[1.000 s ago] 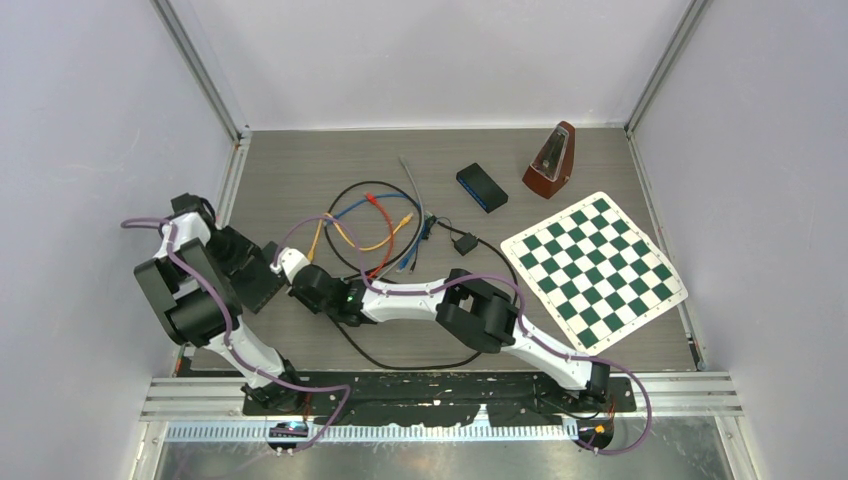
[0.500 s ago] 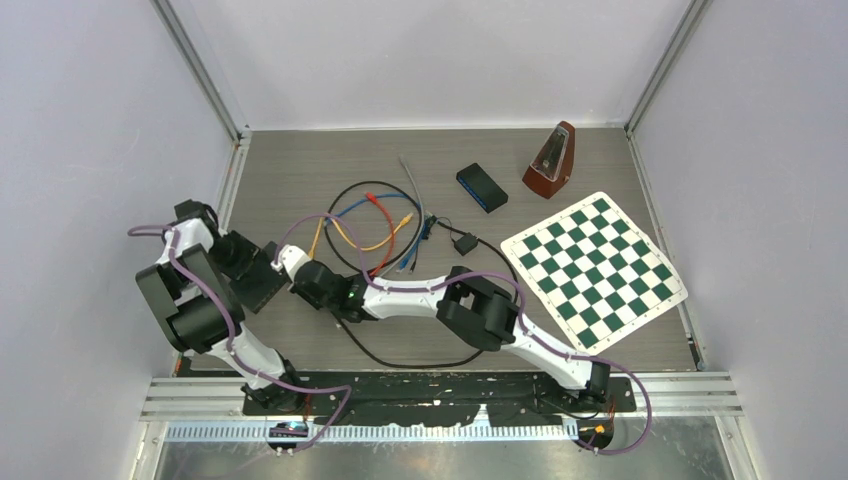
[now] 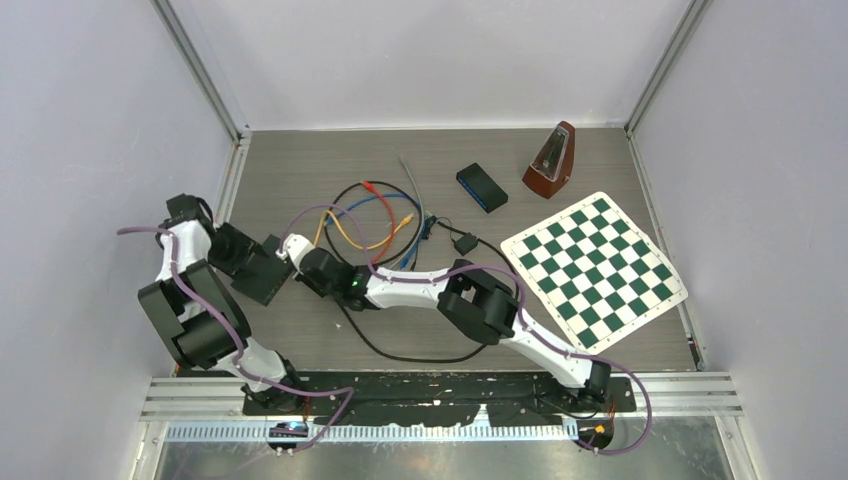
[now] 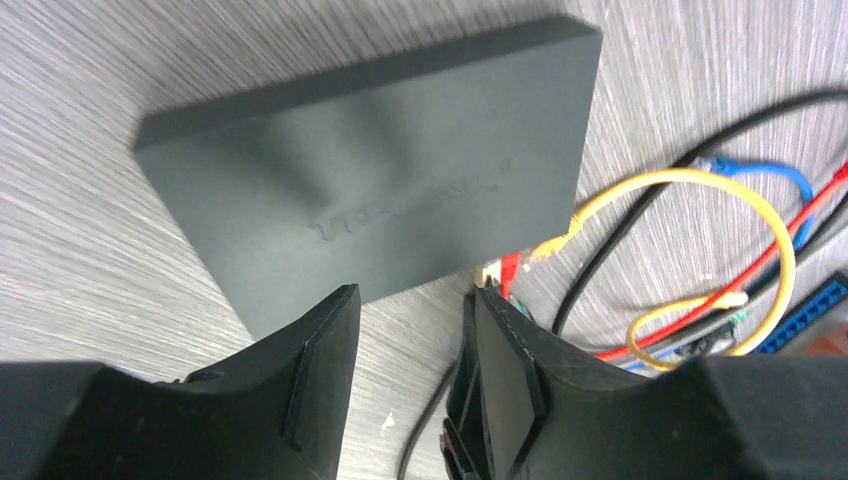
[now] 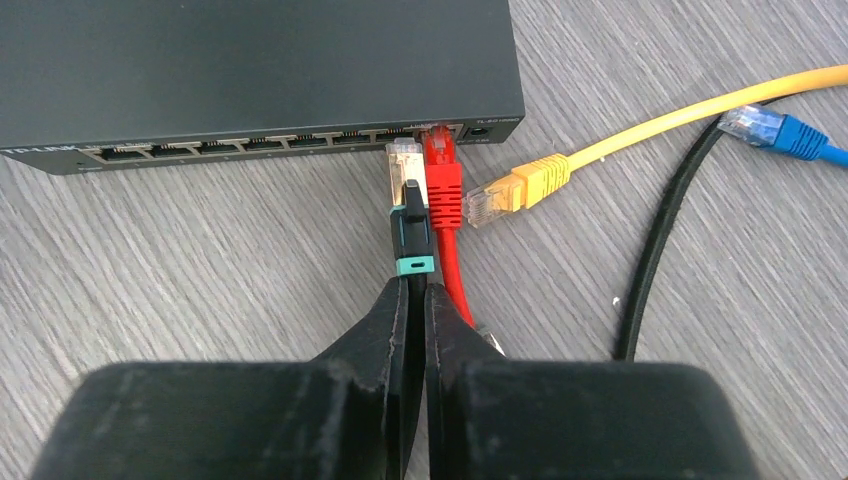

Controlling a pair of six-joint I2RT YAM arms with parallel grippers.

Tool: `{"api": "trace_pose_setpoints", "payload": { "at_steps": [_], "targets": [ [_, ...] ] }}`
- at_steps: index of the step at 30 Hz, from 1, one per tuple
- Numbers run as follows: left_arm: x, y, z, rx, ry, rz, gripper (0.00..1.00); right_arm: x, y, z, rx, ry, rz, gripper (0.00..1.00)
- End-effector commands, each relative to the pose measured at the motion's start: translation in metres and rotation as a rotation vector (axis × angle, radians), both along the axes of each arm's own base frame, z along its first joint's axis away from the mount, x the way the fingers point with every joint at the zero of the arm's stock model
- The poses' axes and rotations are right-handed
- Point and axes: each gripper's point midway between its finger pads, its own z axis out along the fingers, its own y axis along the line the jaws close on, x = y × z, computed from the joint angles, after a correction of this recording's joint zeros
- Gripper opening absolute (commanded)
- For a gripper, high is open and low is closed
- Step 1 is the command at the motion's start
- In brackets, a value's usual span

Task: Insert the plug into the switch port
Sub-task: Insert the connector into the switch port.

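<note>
Switch (image 5: 250, 60) lies flat, left gripper (image 4: 405, 340) half-open by its corner, holding nothing. Right gripper (image 5: 415, 290) pinches the plug (image 5: 408, 190), tip at the switch's front beside the red plug (image 5: 442, 185). Any tilt could jam it and shove the unheld switch away.

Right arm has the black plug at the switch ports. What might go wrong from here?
1. The black plug sits close against the red plug; pushing may snag it or catch the port edge.
2. The left fingers stand open, not clamped on the switch, so it may slide back.
3. The right fingers pinch only the plug's tail; it could pivot.
</note>
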Motion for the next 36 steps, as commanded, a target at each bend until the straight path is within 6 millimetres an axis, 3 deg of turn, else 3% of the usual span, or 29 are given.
{"api": "trace_pose_setpoints", "payload": {
  "at_steps": [1,6,12,20,28,36],
  "targets": [
    [0.016,0.043,0.024,0.2,-0.031,0.03,0.49,0.011,0.008,0.03,0.037,-0.049,0.018,0.05],
    [0.027,0.067,0.012,0.226,0.084,-0.006,0.49,-0.001,0.01,0.032,0.025,-0.057,0.036,0.05],
    [0.041,0.072,0.008,0.207,0.092,-0.032,0.49,-0.006,0.009,0.02,-0.007,-0.055,0.016,0.05],
    [0.05,0.06,-0.005,0.147,0.083,-0.075,0.49,-0.017,0.021,0.029,0.001,-0.087,0.031,0.05],
    [0.05,0.044,-0.025,0.074,0.097,-0.118,0.47,-0.017,0.025,0.016,-0.034,-0.064,0.017,0.05],
    [0.046,0.033,-0.033,0.038,0.115,-0.15,0.46,-0.012,0.025,0.013,-0.045,-0.064,-0.019,0.05]
  ]
}}
